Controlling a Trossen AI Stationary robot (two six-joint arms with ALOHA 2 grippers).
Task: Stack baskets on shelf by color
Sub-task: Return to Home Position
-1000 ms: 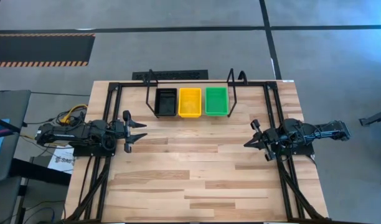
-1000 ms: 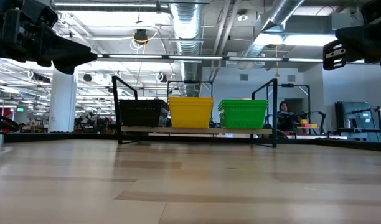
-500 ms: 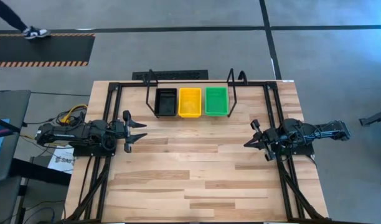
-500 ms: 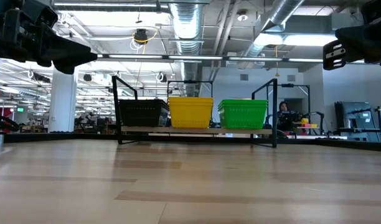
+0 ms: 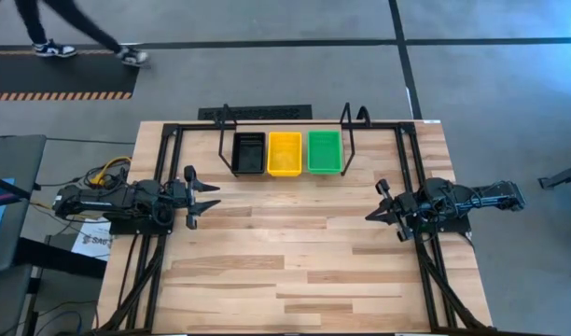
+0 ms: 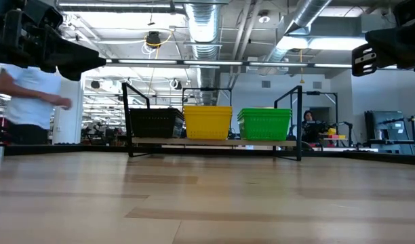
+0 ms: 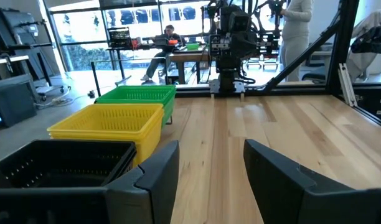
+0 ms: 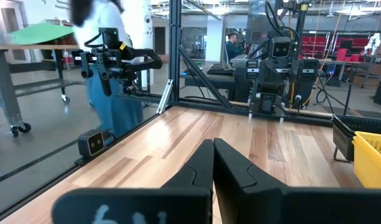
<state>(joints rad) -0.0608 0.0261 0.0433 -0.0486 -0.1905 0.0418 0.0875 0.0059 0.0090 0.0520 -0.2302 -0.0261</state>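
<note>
The shelf (image 5: 284, 175) stands at the table's far edge, its light board (image 6: 214, 142) framed by black rods. Side by side on it rest a black basket (image 5: 249, 153), a yellow one (image 5: 285, 152) and a green one (image 5: 324, 151). In the low view the green one (image 6: 264, 124) shows several nested rims. My left gripper (image 5: 214, 196) hovers open over the table's left side, nearer than the shelf, pointing right. My right gripper (image 5: 369, 216) hovers shut over the right side, pointing left. The left wrist view shows the black (image 7: 60, 165), yellow (image 7: 106, 124) and green (image 7: 137, 96) baskets beside the open fingers.
Bare wooden tabletop (image 5: 295, 252) lies between the two arms and in front of the shelf. Black frame rails (image 5: 425, 271) run along both table sides. A person (image 5: 80, 37) walks on the floor beyond the far edge, and other people are in the room behind (image 6: 306, 125).
Both arms and the baskets have kept still. A person has walked along the floor beyond the table's far left corner, moving toward the right.
</note>
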